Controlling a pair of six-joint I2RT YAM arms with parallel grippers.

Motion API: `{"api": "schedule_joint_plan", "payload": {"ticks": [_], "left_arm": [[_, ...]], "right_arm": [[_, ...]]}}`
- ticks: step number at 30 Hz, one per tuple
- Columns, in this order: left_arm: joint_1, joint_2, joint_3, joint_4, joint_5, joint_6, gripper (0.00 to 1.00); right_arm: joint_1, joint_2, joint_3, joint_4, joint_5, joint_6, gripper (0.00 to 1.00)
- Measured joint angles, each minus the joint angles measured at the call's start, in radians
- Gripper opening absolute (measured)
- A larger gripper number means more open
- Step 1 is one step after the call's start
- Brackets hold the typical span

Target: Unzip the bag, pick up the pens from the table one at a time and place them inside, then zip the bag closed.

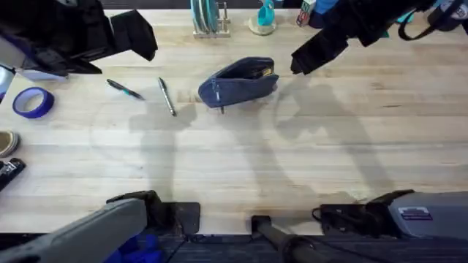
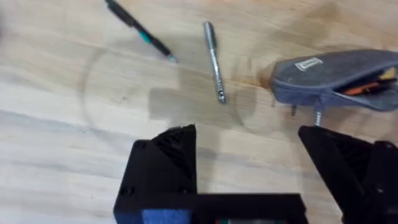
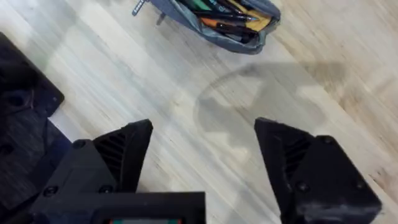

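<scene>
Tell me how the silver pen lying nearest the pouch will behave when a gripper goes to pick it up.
The silver pen looks like a thin, round, rigid stick, so it will probably roll if a finger nudges it sideways. It lies flat on the table, so the fingers must likely close right at the surface. Its smooth, shiny barrel may slip in a loose pinch.

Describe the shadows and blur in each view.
Overhead: soft arm shadows cross the table below the bag; the raised arms look dark and blurred. Left wrist: faint shadow beside the silvery pen. Right wrist: the right gripper casts a shadow on the planks.
</scene>
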Motion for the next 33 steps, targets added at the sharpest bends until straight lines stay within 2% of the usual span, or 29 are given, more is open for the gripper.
{"api": "schedule_joint_plan", "payload": {"ticks": [6,11,20,33], "left_arm": [[-0.023,0.101,0.000,0.017,-0.045,-0.097,0.996],[-0.024,0.174,0.000,0.029,-0.052,-0.129,0.995],[-0.024,0.289,-0.009,0.109,-0.032,-0.142,0.997],[-0.024,0.402,-0.149,0.248,-0.013,-0.148,0.979]], "right_arm": [[0.000,0.000,0.000,0.000,0.000,0.000,0.996],[0.000,0.000,0.000,0.000,0.000,0.000,0.996],[0.000,0.000,0.000,0.000,0.000,0.000,0.996],[0.000,0.000,0.000,0.000,0.000,0.000,0.996]]}}
